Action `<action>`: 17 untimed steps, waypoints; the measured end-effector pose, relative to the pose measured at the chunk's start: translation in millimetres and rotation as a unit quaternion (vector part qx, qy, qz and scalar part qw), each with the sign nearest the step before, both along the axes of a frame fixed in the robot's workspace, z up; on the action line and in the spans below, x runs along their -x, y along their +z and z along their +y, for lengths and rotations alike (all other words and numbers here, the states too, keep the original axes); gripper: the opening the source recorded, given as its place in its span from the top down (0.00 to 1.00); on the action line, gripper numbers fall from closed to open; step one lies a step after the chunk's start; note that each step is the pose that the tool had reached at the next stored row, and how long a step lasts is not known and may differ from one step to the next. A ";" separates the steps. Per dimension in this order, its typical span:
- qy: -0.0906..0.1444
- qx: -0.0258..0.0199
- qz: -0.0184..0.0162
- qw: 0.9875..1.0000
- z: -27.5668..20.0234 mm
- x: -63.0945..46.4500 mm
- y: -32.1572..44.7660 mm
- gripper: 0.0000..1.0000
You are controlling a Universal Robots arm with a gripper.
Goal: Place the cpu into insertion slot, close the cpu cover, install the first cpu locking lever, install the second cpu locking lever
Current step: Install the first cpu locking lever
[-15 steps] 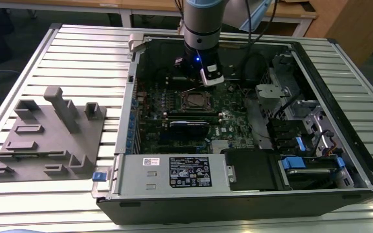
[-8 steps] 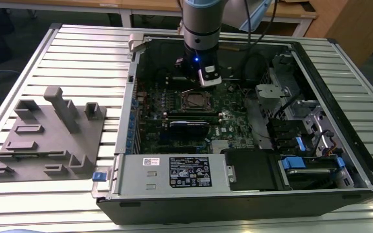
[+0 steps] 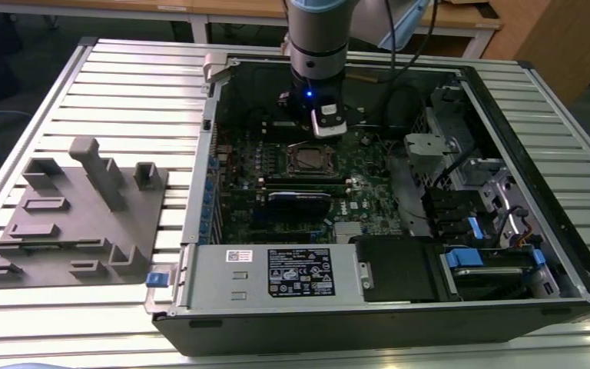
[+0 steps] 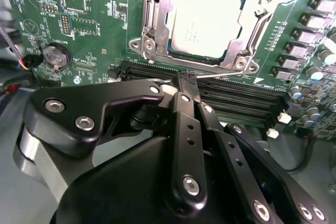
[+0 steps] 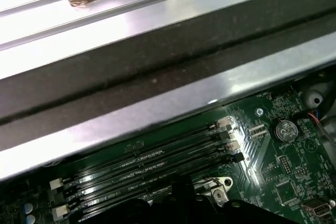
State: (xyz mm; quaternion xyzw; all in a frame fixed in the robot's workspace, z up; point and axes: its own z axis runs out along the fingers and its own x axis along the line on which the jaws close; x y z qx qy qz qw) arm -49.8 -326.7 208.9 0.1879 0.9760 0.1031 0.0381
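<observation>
Gripper is clenched, its black tips meeting at the end of a thin silvery wire locking lever. Whether the wire is nipped between them or only pushed cannot be told.

A ribbed pale metal counter carries the open black tower computer case, and the arm reaches down into it. Inside lies the green circuit board. On it sits the square silver-rimmed insertion slot, just beside the long black memory slots. The thin square silvery cpu cover appears to be down over the slot. The dull silver-grey square cpu shows through its window, seated. The lever runs along the slot's edge nearest the memory slots.

The step looks like latching a lever. Done well, it likely calls for steady pressure near the wire's free end, down and then sideways under its catch. The pace should be slow enough that the tips neither slip onto the memory slots nor spring the cover.
</observation>
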 end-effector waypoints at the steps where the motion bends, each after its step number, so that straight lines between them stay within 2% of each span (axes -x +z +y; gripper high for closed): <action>1: -0.005 0.000 0.000 1.000 0.1 0.0 -0.1 0.90; 9: -0.012 0.002 0.000 1.000 5.0 1.5 -0.4 0.90; 17: -0.014 0.013 -0.001 1.000 5.4 1.8 -1.9 0.90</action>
